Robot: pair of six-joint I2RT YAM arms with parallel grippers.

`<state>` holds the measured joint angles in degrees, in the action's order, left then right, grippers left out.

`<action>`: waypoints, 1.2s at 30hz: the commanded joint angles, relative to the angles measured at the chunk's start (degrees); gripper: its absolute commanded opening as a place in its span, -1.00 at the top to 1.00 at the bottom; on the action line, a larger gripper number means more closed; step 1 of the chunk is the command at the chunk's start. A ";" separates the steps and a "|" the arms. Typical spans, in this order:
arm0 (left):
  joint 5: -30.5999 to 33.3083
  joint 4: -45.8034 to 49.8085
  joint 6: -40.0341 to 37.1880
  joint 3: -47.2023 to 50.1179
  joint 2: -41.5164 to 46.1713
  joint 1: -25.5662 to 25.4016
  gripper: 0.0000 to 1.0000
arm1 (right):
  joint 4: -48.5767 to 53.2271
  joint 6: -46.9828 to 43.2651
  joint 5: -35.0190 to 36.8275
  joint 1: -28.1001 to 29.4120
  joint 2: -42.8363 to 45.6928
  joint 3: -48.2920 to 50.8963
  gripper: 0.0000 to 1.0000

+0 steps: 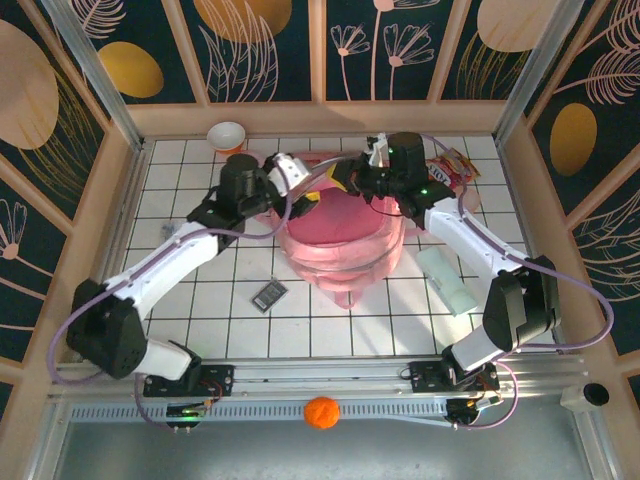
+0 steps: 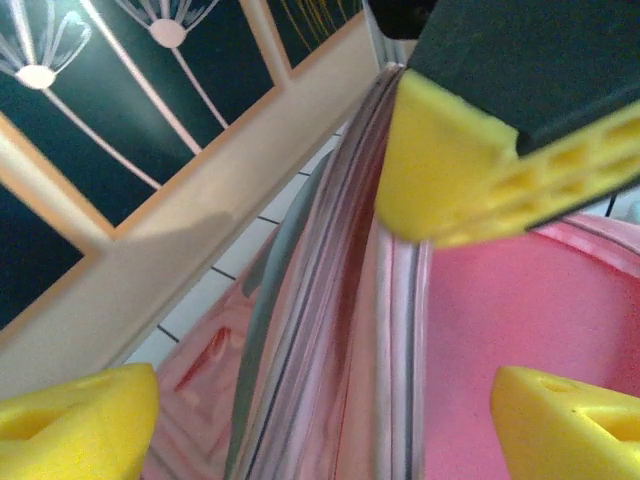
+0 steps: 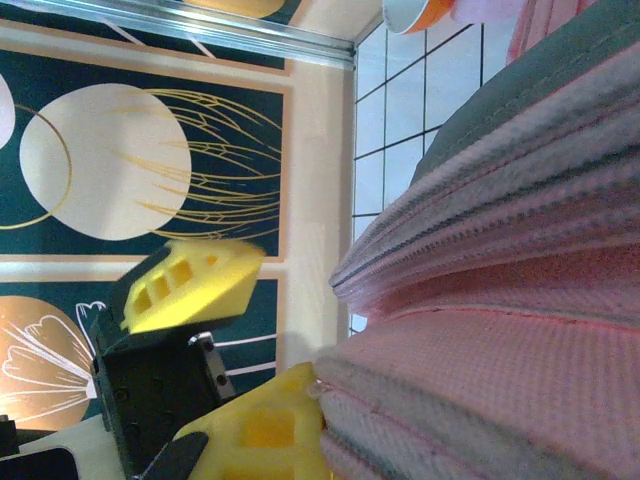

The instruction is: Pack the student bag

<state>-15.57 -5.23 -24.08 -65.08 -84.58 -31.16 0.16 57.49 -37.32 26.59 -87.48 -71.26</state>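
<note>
Top external view gives the white tiled table [image 1: 200,320] as the largest surface. The student bag [image 1: 345,245] lies at its middle toward the far wall, a pink heap with its mouth turned up between the 2 arms.

The bag looks soft and floppy, with nothing stiff in its walls. I judge it light, likely to sag shut when let go, and likely to drag across the tiles rather than lift cleanly. The best hold seems to be the stitched, zipped rim of the opening, where the folded layers give the pads something thick. One grip on each side of the mouth should keep it spread.

The right claw [image 1: 352,180] is at the far rim. In the right wrist view it [image 3: 262,425] is fully closed, pressed against the ribbed pink edge, and appears to pinch that rim fabric. The left claw [image 1: 305,193] hovers just beside it. In the left wrist view its fingers [image 2: 80,420] stand wide apart with the rim running between them, gripping nothing.

Smaller things lie around the bag: a white pouch [image 1: 447,282] to its right, a snack packet [image 1: 452,165] at the far right, a bowl [image 1: 226,136] by the far wall, and a small dark gadget [image 1: 268,295] near its left.
</note>
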 commanded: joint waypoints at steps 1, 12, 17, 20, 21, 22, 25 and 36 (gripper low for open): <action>2.70 -2.50 -4.46 -4.36 -5.48 -0.83 -0.54 | -3.90 -0.26 -1.09 0.98 2.90 -0.62 1.00; 10.45 -2.82 4.58 -4.01 -5.74 0.22 1.00 | 39.39 -35.77 13.03 -14.48 16.45 -2.74 -0.23; 8.82 -3.17 7.04 -3.07 -4.58 1.01 1.00 | 54.77 -60.84 29.24 -22.78 20.25 2.02 -0.38; 7.05 -4.21 8.27 -2.43 -3.65 1.13 1.00 | 52.47 -67.02 34.46 -26.06 21.52 5.79 -0.46; 6.56 -4.34 8.75 -2.40 -3.42 1.13 1.00 | 51.86 -69.22 34.10 -26.87 21.55 6.99 -0.46; 6.23 -4.43 9.25 -2.33 -3.15 1.14 1.00 | 51.21 -70.48 34.23 -27.47 21.12 8.25 -0.47; 5.82 -4.61 9.94 -2.42 -2.53 1.12 1.00 | 49.69 -74.48 35.47 -27.81 19.69 12.48 -0.48; 4.28 -4.69 11.82 -2.95 -2.96 1.12 1.00 | 42.75 -81.40 38.83 -27.15 14.60 22.36 -0.54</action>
<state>-9.69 -5.72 -15.09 -67.05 -90.02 -30.63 46.04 -21.08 -1.63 -0.97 -71.33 -50.00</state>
